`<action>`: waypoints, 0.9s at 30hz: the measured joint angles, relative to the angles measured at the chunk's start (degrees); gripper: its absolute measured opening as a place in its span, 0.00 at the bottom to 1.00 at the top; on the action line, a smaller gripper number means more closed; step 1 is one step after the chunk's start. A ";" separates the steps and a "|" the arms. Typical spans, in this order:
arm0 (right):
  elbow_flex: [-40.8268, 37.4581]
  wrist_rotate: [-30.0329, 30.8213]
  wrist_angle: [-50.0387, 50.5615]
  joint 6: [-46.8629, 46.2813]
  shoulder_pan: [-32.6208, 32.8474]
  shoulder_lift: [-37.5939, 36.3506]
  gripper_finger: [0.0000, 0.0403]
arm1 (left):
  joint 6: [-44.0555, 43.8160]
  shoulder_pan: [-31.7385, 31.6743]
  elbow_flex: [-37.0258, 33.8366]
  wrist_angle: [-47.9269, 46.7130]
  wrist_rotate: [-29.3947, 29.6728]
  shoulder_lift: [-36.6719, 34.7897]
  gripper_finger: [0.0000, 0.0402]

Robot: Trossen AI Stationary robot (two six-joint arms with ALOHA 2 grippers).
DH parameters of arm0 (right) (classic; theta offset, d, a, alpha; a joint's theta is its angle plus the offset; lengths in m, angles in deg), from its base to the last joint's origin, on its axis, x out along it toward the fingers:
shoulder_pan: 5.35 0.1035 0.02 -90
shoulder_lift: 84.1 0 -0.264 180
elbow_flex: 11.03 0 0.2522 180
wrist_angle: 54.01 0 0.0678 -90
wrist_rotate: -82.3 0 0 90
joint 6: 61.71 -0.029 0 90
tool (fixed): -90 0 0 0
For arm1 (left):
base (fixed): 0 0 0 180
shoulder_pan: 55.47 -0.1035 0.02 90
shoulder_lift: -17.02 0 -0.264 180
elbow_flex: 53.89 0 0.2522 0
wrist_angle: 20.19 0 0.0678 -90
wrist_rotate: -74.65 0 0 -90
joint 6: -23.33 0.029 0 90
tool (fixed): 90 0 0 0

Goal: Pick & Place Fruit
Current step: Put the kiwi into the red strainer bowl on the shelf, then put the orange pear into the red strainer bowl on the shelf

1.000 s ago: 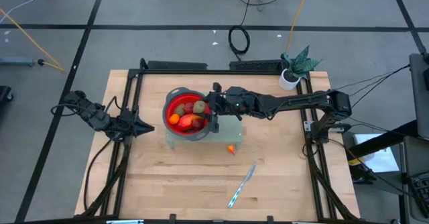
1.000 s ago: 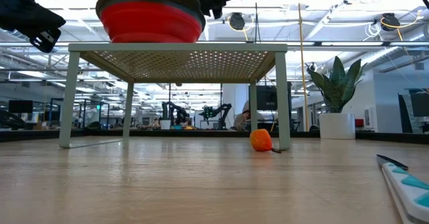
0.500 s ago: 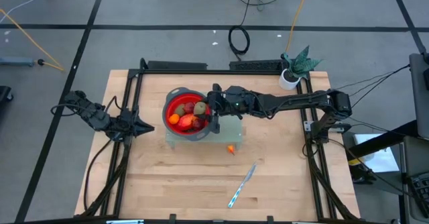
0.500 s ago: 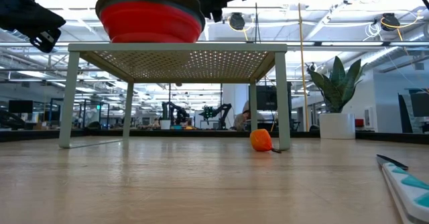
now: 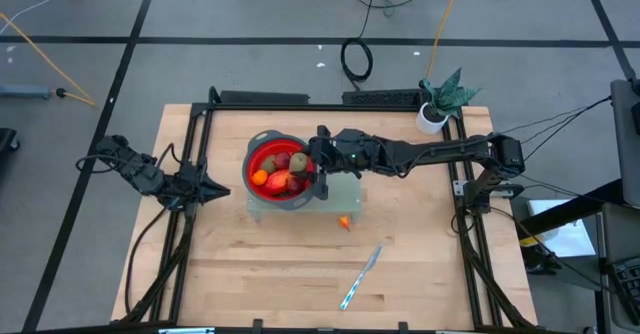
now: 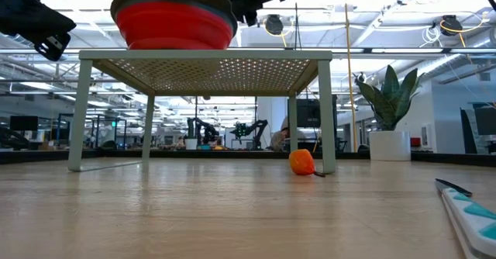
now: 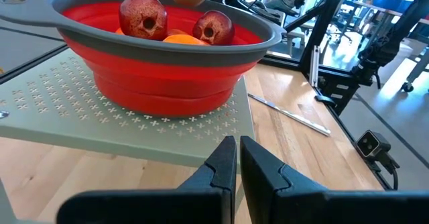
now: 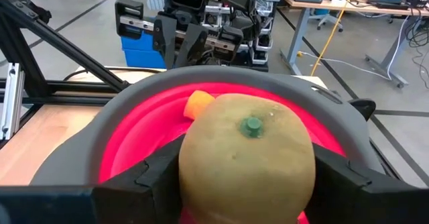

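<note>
A red collapsible bowl [image 5: 250,159] with a grey rim stands on a low perforated grey-green stand [image 5: 340,189]. Several fruits lie in it: two dark red ones [image 7: 143,16] and an orange one [image 7: 181,39]. My right gripper [image 5: 316,166] reaches over the bowl's right rim with an olive-brown fruit [image 8: 247,150] between its fingers. One small orange fruit [image 5: 344,223] lies on the table beside the stand's near right leg. My left gripper [image 5: 212,187] waits shut, left of the stand and clear of it. My right gripper has the olive-brown fruit pinched between its two fingers [image 8: 151,174], which lie against its two opposite sides [image 8: 191,163]. They come nearly level from the table's right. The fruit sits over the bowl's inside with its green stem end up. What is under it is hidden.
A silver-and-blue knife [image 5: 362,276] lies on the near right of the table. A potted plant [image 5: 440,99] stands at the far right corner. Black frame rails [image 5: 190,224] run along the table's left and right sides. Bare wood lies in front of the stand.
</note>
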 joint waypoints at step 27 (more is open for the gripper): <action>-0.02 3.33 -0.26 0.02 2.11 -4.76 0.69 | -0.52 0.02 0.00 0.07 0.00 -0.02 0.05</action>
